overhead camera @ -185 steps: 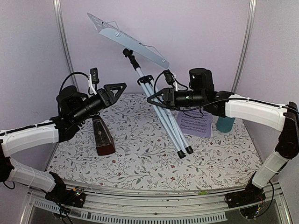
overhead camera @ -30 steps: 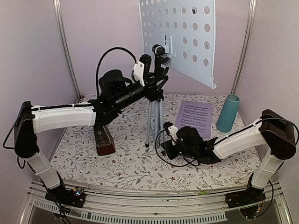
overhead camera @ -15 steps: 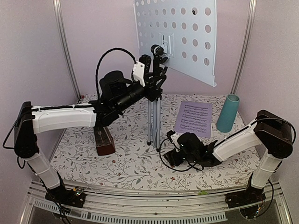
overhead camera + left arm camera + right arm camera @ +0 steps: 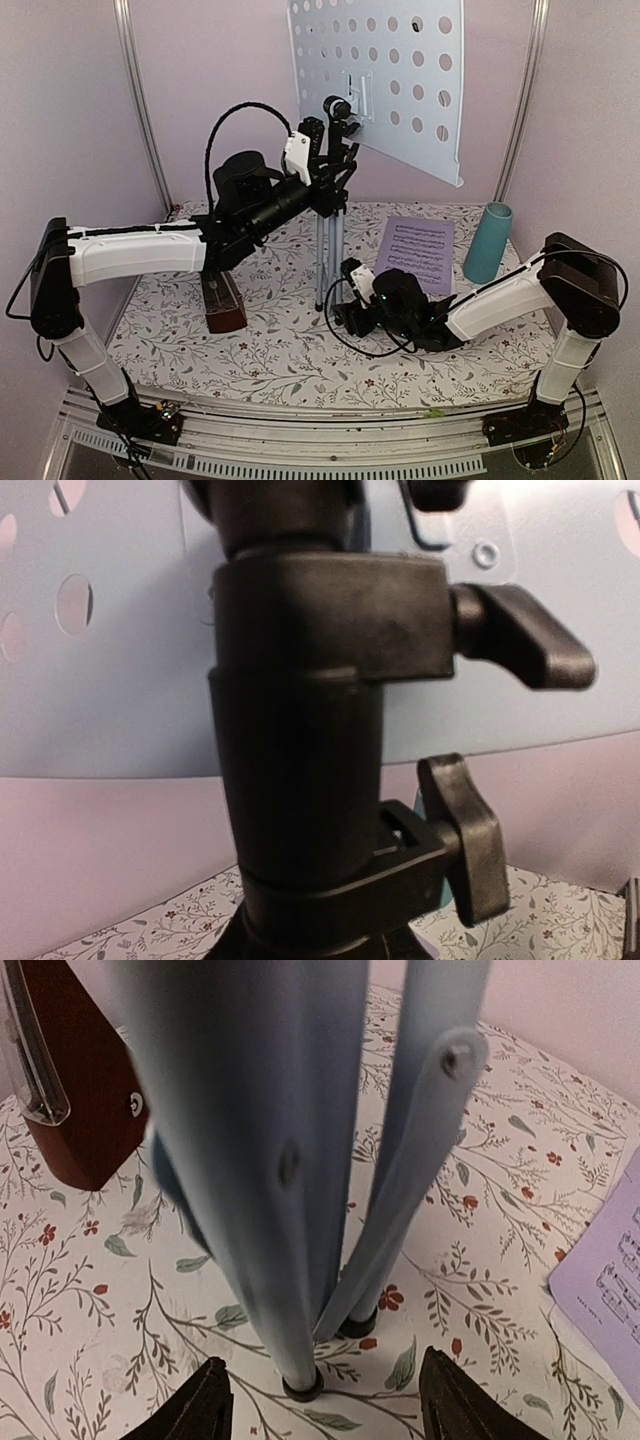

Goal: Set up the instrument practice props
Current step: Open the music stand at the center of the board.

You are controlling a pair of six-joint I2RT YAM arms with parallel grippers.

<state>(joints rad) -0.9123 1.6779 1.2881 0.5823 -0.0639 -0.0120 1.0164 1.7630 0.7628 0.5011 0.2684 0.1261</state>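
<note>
The stand [image 4: 385, 80], upper middle of the top view, has a smooth pale-blue perforated tray with a soft satin sheen; whether it is metal or plastic cannot be told. Its legs [image 4: 300, 1160] are smooth, satin-finished pale metal with small rivets, and end in black rubbery feet [image 4: 302, 1388]. The clamp [image 4: 300, 730] filling the left wrist view is matt black, faintly grainy plastic. The metronome [image 4: 85, 1080], upper left of the right wrist view, is glossy red-brown and wood-like, with a clear shiny front. The sheet [image 4: 415, 252] is matt lilac paper. The desk [image 4: 280, 350] carries what looks like matt printed floral cloth. The cup [image 4: 487, 243] is smooth teal with a dull sheen. The right end effector [image 4: 325, 1400] has matt black plastic fingers [image 4: 450, 1405].
</note>
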